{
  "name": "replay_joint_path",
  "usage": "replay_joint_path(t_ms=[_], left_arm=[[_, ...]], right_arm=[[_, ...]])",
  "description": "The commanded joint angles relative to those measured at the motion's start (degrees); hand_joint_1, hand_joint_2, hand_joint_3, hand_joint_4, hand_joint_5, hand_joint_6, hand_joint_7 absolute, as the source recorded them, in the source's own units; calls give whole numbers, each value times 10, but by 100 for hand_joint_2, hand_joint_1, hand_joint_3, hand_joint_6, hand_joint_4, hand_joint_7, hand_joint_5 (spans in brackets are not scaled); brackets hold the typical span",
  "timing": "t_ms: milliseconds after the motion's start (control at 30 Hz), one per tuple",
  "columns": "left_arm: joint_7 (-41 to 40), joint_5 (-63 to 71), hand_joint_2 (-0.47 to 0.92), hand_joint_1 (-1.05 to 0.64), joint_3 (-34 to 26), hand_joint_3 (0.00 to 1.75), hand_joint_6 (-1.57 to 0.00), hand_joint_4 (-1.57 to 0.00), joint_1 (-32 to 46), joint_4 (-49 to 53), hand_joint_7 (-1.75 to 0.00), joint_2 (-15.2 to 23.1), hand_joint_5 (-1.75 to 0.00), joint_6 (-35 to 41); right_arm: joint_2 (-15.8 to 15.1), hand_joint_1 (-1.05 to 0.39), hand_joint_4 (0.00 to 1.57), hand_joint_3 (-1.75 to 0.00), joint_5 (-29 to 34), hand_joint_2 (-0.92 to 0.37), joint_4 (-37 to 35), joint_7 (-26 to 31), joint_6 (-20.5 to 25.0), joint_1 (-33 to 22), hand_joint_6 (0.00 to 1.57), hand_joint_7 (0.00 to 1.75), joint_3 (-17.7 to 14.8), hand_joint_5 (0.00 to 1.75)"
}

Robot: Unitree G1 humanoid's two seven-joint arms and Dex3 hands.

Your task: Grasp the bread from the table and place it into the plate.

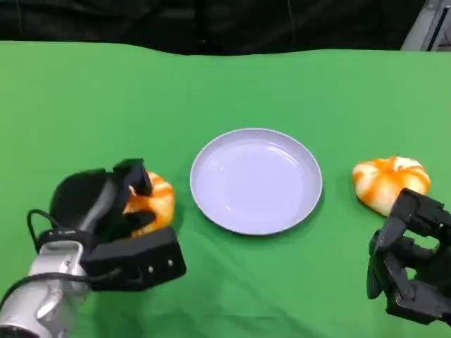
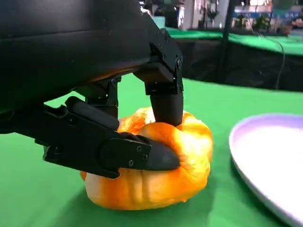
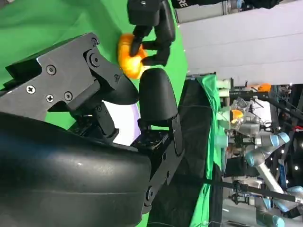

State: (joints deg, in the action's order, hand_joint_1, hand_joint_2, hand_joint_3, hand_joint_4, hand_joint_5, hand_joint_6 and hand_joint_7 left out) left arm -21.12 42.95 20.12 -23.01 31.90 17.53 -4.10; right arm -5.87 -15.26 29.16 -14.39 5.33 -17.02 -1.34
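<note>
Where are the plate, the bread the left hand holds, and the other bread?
plate [image 1: 256, 182]: head view, bare centre.
held bread [image 2: 189, 156]: left wrist view, orange side beside the left hand's fingers.
other bread [image 1: 387, 177]: head view, top crust.

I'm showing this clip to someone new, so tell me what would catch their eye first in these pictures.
The left hand grabs attention first: its black fingers press into an orange bread roll on the green table, just left of the plate. That pale lavender plate sits in the middle with nothing on it. A second bread roll lies to its right, just beyond the right hand, which holds nothing.
</note>
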Motion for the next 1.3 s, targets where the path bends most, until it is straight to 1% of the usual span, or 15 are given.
replay_joint_path(t_ms=[33, 100, 167, 400, 533, 600, 667, 800, 867, 900, 933, 1033, 1200, 1267, 1300], left_arm=[[-5, 3, 84, -6, -14, 33, -65, -81, -8, -37, -168, 16, -175, 17], [-5, 1, 68, -4, -16, 62, -63, -83, -11, -46, -173, 15, -175, 19], [6, -6, 64, -6, -18, 74, -62, -84, -18, -65, -173, 13, -175, 10], [24, -3, 55, -10, 4, 92, -60, -82, -58, -84, -175, -21, -175, -9], [34, -3, 54, -10, 17, 91, -62, -82, -84, -72, -169, -39, -175, -18], [48, -1, 60, -11, 29, 76, -78, -83, -108, -58, -133, -55, -175, -16], [52, 4, 62, -9, 40, 67, -76, -82, -129, -39, -140, -69, -175, -15], [48, 2, 67, -7, 53, 55, -80, -82, -160, 8, -126, -94, -175, -20], [41, 1, 69, -7, 61, 55, -80, -83, -178, 45, -125, -111, -175, -27], [37, 1, 70, -6, 64, 56, -72, -84, -186, 63, -150, -117, -175, -31], [32, -1, 70, -6, 67, 57, -68, -84, -198, 91, -161, -127, -175, -38], [25, -8, 70, -6, 72, 56, -73, -86, -223, 148, -151, -144, -175, -57], [15, -9, 75, -6, 75, 48, -63, -84, -251, 213, -168, -161, -175, -70], [12, -12, 76, -6, 76, 44, -63, -84, -257, 230, -168, -164, -175, -80], [11, -15, 78, -5, 75, 44, -67, -84, -258, 238, -160, -165, -175, -88]], right_arm=[[-2, -12, 87, -120, -9, -56, 4, 0, -2, -1, 63, 175, -4, 175], [-1, -11, 88, -120, -11, -56, 1, -2, -6, -1, 63, 175, -5, 175], [-2, -11, 88, -121, -3, -55, 6, 3, -2, -3, 63, 175, -3, 175], [-3, -10, 88, -122, 2, -55, 12, 8, 3, -5, 63, 175, 2, 175], [-3, -10, 88, -123, 7, -55, 14, 9, 0, -7, 63, 175, 5, 175], [-2, -9, 87, -123, 4, -56, 12, 5, -5, -6, 63, 175, 6, 175], [-1, -9, 87, -123, 3, -56, 12, 6, -6, -7, 63, 175, 8, 175], [1, -9, 87, -123, 3, -55, 14, 6, -6, -9, 63, 175, 11, 175], [-1, -9, 87, -123, 6, -55, 19, 7, -1, -11, 63, 175, 15, 175], [-3, -10, 87, -122, 8, -56, 22, 8, 2, -13, 63, 175, 17, 175], [-3, -10, 87, -122, 7, -56, 27, 8, 6, -15, 63, 175, 19, 175], [0, -9, 86, -120, -1, -56, 34, 8, 12, -19, 63, 175, 22, 175], [0, -10, 88, -115, -18, -58, 41, 0, 17, -26, 64, 171, 26, 175], [-1, -10, 89, -114, -18, -58, 43, -1, 17, -27, 64, 169, 27, 175], [-2, -11, 89, -114, -15, -58, 44, -1, 16, -28, 65, 168, 28, 175]])
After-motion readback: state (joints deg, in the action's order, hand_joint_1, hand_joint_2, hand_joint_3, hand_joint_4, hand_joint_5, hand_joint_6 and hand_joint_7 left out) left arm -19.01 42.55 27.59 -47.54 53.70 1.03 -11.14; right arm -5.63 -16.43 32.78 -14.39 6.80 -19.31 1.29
